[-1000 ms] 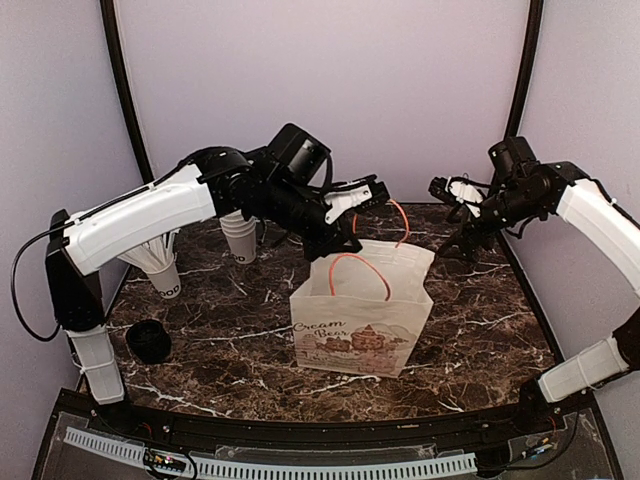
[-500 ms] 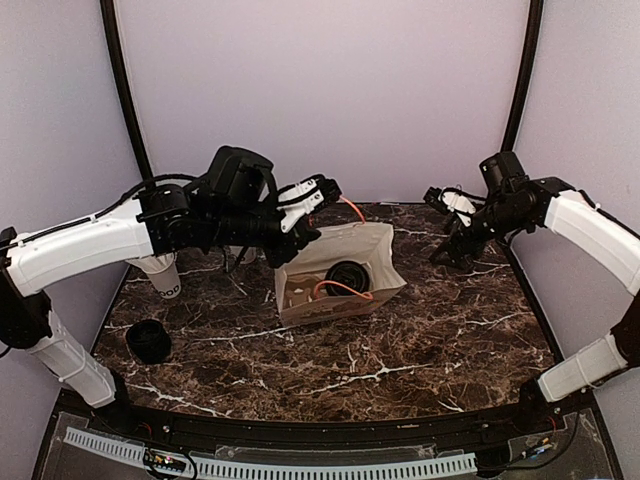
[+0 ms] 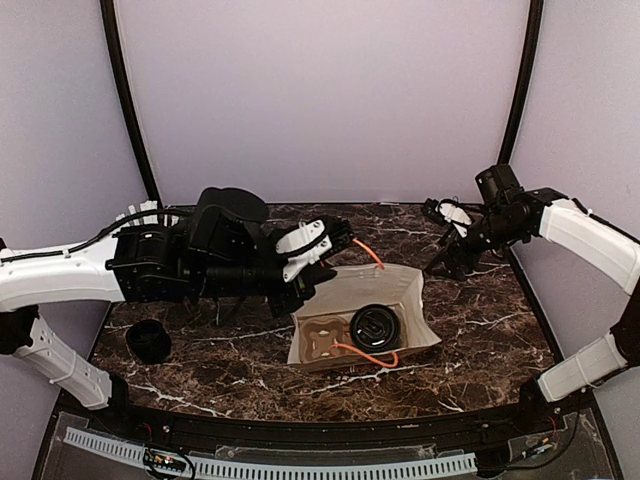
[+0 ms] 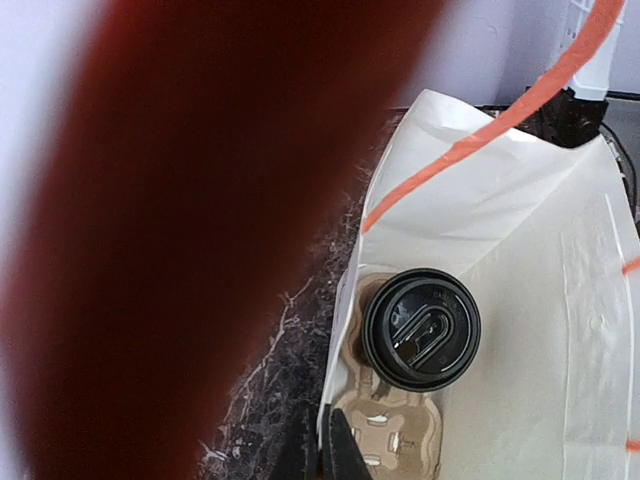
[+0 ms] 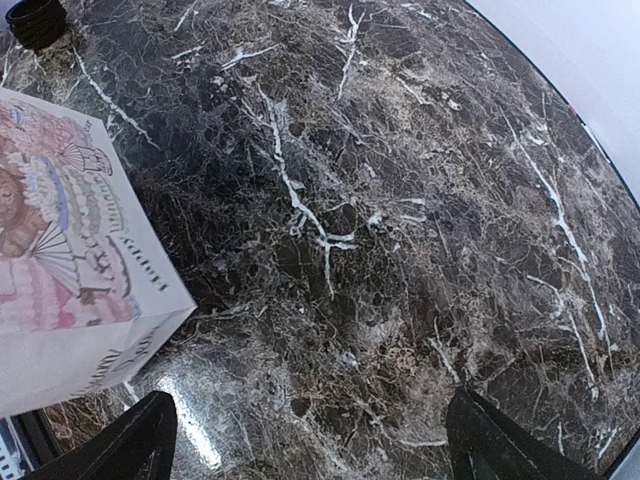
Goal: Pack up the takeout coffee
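My left pincer (image 3: 337, 238) is closed, the bag's orange handle (image 3: 368, 252) across it. The bag (image 3: 405, 290), upright a second ago, now hangs tipped in the air, with the coffee (image 3: 376, 327) inside. My right pincer (image 3: 438, 240) hangs open.

Black lid (image 3: 376, 327), white bag (image 3: 402, 284), orange handle (image 3: 368, 251)

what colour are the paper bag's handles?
Orange; the handles show best in the left wrist view.

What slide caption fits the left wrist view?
Lidded cup seated in a cardboard carrier inside the white bag, orange handle above, red blur filling the left.
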Available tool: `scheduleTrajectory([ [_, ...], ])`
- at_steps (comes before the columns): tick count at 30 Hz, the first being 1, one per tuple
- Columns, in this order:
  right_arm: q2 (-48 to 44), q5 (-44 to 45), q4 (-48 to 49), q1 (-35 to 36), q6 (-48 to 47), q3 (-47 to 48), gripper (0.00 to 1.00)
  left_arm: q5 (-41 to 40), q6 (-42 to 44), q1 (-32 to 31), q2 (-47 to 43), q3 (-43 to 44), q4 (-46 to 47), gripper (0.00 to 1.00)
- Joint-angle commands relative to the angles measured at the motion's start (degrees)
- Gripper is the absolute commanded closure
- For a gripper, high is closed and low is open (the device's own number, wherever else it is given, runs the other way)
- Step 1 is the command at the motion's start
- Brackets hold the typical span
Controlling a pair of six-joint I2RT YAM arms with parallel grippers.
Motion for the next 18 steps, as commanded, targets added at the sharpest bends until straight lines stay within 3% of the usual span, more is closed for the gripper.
scheduleTrajectory([
  [1,-0.11,-1.69,1.71,-0.38,-0.12,-1.47,0.05,-3.80,-3.02,-3.39,-3.82,-3.35,1.66,1.00],
  [10,0.03,-2.38,2.08,-0.38,-0.15,-1.55,0.05,-15.74,1.24,-14.44,-3.37,-5.09,4.52,1.00],
  [14,0.42,-2.53,2.21,-0.38,-0.06,-1.46,0.05,-24.81,4.17,-15.99,-0.92,-4.53,4.83,1.00],
  [18,0.28,-2.38,2.68,-0.38,0.13,-1.67,0.05,-31.21,10.13,-16.29,-2.02,-6.88,12.83,1.00],
])
